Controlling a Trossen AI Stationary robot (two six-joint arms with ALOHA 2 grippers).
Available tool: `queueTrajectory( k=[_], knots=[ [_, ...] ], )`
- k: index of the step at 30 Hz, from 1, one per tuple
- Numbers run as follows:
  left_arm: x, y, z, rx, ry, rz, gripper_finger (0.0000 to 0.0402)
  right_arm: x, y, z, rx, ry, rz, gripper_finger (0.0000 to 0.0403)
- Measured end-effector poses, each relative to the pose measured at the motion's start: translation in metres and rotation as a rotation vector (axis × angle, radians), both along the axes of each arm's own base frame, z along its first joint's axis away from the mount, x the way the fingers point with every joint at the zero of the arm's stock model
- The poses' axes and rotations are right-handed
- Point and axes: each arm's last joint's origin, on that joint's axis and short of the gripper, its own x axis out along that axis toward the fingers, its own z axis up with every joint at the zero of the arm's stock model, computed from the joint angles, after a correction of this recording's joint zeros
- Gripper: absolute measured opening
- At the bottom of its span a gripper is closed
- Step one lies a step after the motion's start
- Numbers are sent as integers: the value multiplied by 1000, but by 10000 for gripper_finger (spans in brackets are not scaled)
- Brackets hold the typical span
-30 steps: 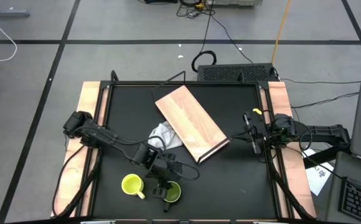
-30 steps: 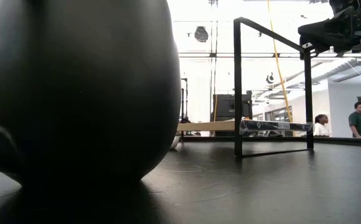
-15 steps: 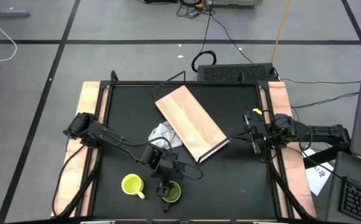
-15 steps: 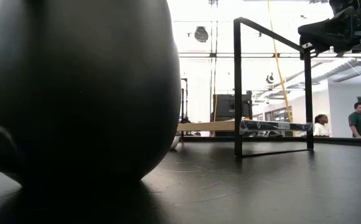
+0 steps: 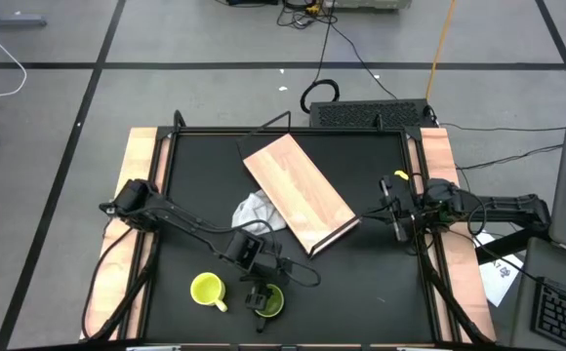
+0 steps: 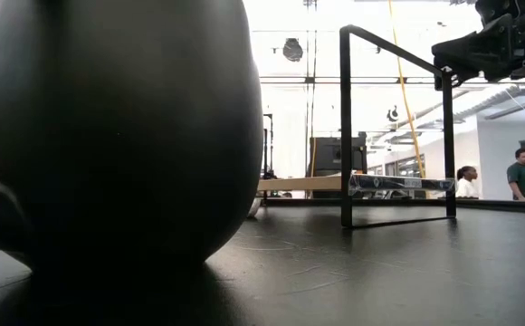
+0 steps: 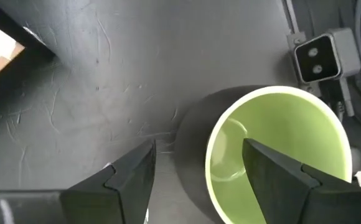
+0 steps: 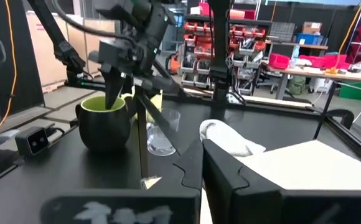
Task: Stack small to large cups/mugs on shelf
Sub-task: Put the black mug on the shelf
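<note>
Two dark, slim jointed arms trailing black cables; the right arm (image 5: 459, 207) carries a small yellow tag

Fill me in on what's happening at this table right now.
The left gripper is at the dark green mug near the front edge of the table, open, with one finger reaching inside the rim and the other outside; it has no grip on it. The yellow mug stands beside it, and a clear glass cup is close by. The wooden shelf lies with nothing on it, a white cloth against its edge. The right gripper waits, shut, at the table's right side.
</note>
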Motion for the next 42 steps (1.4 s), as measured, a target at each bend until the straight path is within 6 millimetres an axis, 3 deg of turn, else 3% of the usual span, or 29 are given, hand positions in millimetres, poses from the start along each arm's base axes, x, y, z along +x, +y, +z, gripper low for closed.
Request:
queueTrajectory(
  k=[15, 27, 30, 40, 42],
  knots=[
    [-6, 2, -14, 21, 41, -7, 239, 0, 0, 0, -3, 5, 0, 0],
    [-4, 1, -13, 18, 11, -26, 234, 0, 0, 0, -3, 4, 0, 0],
    [-3, 1, -13, 14, 9, -22, 204, 0, 0, 0, -3, 4, 0, 0],
    [-3, 1, -13, 17, 8, -11, 30, 0, 0, 0, -4, 4, 0, 0],
    [-3, 2, -14, 12, 15, -13, 14, 0, 0, 0, -4, 4, 0, 0]
  ],
)
